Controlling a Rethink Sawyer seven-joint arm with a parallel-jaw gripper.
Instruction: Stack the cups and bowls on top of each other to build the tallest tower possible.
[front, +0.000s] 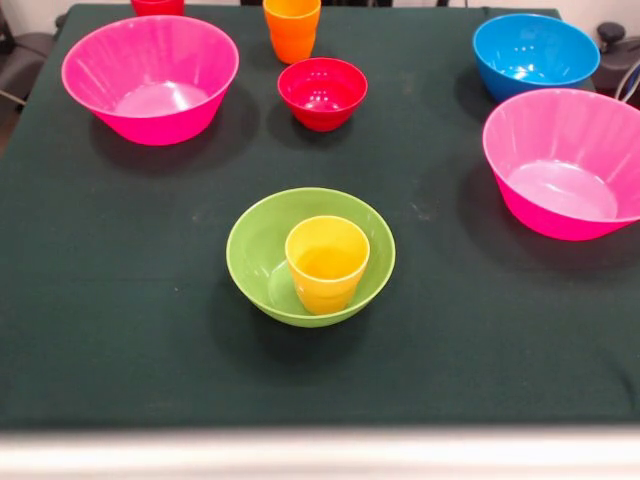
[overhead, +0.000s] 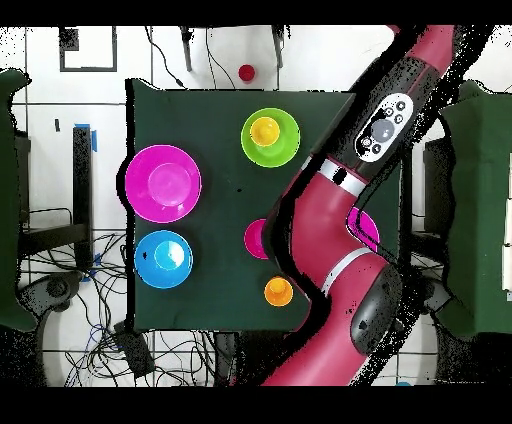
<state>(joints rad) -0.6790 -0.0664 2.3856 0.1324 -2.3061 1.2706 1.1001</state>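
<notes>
Front view first: a lime-green bowl (front: 310, 258) sits upright near the middle of the dark counter (front: 120, 340), and a yellow cup (front: 326, 263) stands upright inside it, mouth up, so the tower is two pieces high. A small crimson bowl (front: 322, 93) rests farther back, just in front of an orange cup (front: 292, 28) at the far edge. A large hot-pink bowl (front: 151, 78) stands at the far left, and a sliver of a red cup (front: 157, 6) shows at the top edge behind it. A blue bowl (front: 536, 55) sits at the far right, with the second large hot-pink bowl (front: 566, 162) just in front of it, cut by the right edge. No end effector appears in this view.

Overhead view next: the lime-green bowl (overhead: 270, 137) with the yellow cup (overhead: 265, 131) in it lies near the counter's top edge. One hot-pink bowl (overhead: 163, 183) and the blue bowl (overhead: 163, 258) sit side by side on the left. The red and black arm (overhead: 335, 250) sweeps diagonally across the right half, covering part of the crimson bowl (overhead: 255, 238) and most of the other hot-pink bowl (overhead: 368, 228). The orange cup (overhead: 278, 292) stands near the bottom edge. A small red object (overhead: 246, 72) lies on the floor beyond the counter. I cannot make out the end effector here either, so its state cannot be told.
</notes>
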